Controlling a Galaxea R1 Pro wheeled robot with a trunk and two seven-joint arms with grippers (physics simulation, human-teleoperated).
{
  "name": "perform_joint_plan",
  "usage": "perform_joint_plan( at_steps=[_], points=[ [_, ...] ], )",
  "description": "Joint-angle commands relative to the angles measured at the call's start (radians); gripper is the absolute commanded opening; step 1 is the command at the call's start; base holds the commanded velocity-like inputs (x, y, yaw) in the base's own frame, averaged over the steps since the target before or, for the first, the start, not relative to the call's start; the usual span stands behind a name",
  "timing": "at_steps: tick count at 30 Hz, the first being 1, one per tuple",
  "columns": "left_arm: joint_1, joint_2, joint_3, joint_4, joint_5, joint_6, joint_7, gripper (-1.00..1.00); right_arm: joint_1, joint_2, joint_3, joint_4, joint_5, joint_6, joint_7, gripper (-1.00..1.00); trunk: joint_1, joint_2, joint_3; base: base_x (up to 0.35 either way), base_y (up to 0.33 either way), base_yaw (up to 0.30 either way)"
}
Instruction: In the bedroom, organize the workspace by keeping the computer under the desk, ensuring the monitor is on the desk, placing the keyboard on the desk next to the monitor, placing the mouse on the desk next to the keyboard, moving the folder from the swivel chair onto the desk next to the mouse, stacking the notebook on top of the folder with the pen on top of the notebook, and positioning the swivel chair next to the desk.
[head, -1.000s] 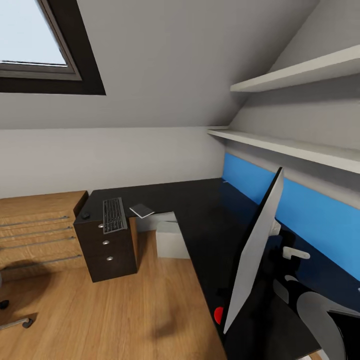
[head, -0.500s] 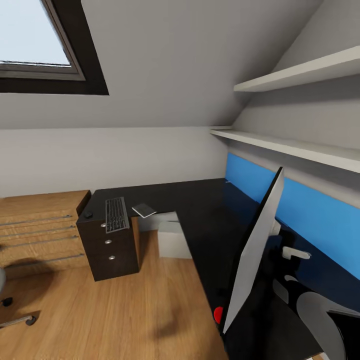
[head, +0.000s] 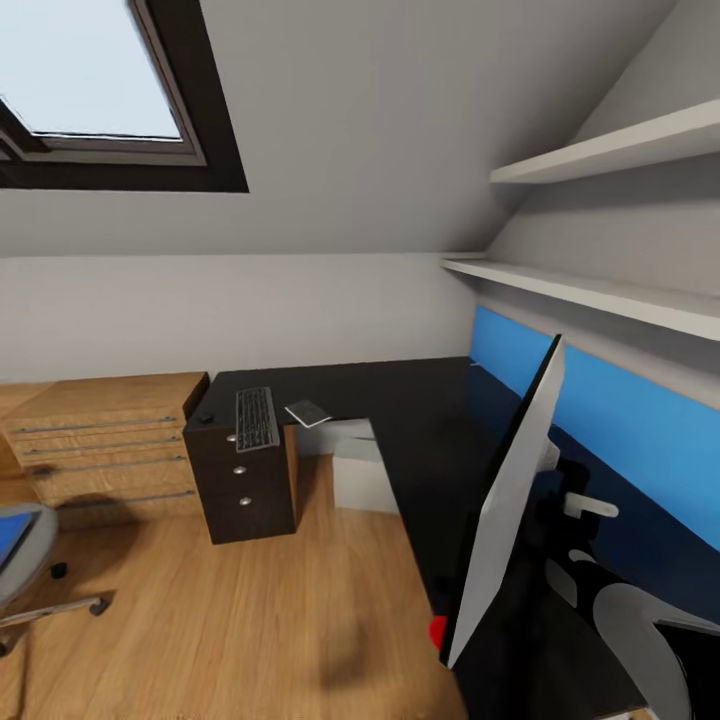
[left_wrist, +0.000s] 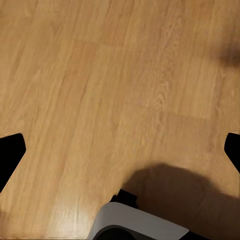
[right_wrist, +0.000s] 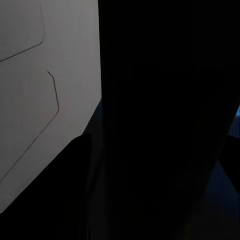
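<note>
Looking first at the wide thin black monitor with the pale back (head: 505, 500): it rises edge-on and tilted over the near arm of the L-shaped black-topped desk (head: 420, 420), at four o'clock in the head view. Its stand is hidden, so whether it sits flat on the top I cannot tell. The grey-and-black right arm (head: 640, 615) lies just behind it. The right wrist view is nearly all dark beside a pale panel, so I cannot tell how the right end effector stands or whether it has hold of anything.

Out at ten o'clock from the monitor, the slim silver-grey keyboard with dark keys (head: 256, 418) lies over the black drawers. The small black mouse (head: 204, 417) is at its nine o'clock and the thin dark-grey notebook (head: 308, 413) at its three. The plain light-grey computer tower (head: 360, 470) stands under the desk.

Far off at eight o'clock, the grey upholstered swivel chair (head: 25, 560) carries the bright blue flat folder (head: 12, 535).

The left end effector (left_wrist: 120, 155) hangs spread wide over the wooden floor (left_wrist: 100, 75), fingertips (left_wrist: 10, 155) far apart, empty.

My read: the monitor step is in hand. Next comes seating it, then going over to the chair for that folder.
</note>
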Motion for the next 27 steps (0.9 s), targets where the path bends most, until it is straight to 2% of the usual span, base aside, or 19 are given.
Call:
perform_joint_plan(
  at_steps=[1, 11, 20, 27],
  points=[
    [0.000, 0.001, -0.008, -0.002, 0.008, -0.003, 0.008, 1.00, -0.001, -0.001, -0.006, 0.001, -0.013, -0.006, 0.002, -1.00, 0.000, -0.001, -0.001, -0.277, -0.160, 0.010],
    [0.000, 0.000, -0.008, -0.002, 0.008, -0.003, 0.008, 1.00, -0.001, -0.001, -0.006, -0.002, -0.013, -0.006, 0.001, -1.00, 0.000, -0.001, -0.001, -0.280, -0.180, 0.002],
    [0.000, 0.000, -0.008, -0.002, 0.008, -0.004, 0.008, 1.00, 0.000, 0.000, -0.006, -0.001, -0.013, -0.006, 0.001, -1.00, 0.000, -0.001, -0.001, -0.024, -0.018, 0.017],
    [0.000, 0.000, -0.008, -0.002, 0.008, -0.004, 0.008, 1.00, -0.001, 0.001, -0.006, 0.000, -0.013, -0.006, 0.001, -1.00, 0.000, -0.001, -0.001, -0.001, -0.001, 0.201]
  ],
)
